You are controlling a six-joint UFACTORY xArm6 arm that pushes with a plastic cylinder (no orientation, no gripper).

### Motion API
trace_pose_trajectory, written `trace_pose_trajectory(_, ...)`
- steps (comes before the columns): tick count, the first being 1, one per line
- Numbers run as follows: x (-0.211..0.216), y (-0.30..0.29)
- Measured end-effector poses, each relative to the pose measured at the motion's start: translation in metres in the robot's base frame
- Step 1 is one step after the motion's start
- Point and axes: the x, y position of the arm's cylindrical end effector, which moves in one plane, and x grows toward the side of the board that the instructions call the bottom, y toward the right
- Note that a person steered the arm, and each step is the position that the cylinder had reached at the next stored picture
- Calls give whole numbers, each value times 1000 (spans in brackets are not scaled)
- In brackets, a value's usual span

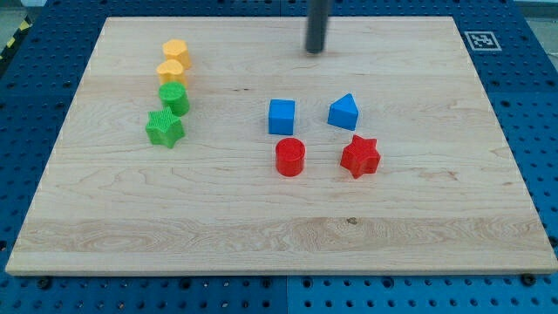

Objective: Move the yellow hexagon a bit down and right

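The yellow hexagon point(176, 51) sits at the upper left of the wooden board point(279, 235), at the top of a column of blocks. A second yellow block point(171, 71) touches it just below. My tip point(315, 51) is near the view's top centre, well to the right of the yellow hexagon and apart from every block.
A green cylinder point(174, 98) and a green star point(164, 128) continue the column below the yellow blocks. A blue cube point(282, 116), a blue wedge-like block point(343, 112), a red cylinder point(289, 157) and a red star point(360, 157) stand mid-board. A marker tag point(479, 40) is at the top right corner.
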Motion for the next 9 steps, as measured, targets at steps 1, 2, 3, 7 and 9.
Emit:
trace_pose_trajectory(1, -20, -74)
trace_pose_trajectory(2, -21, -142)
trace_pose_trajectory(3, -4, -188)
trace_pose_trajectory(7, 44, -286)
trace_pose_trajectory(9, 44, -248)
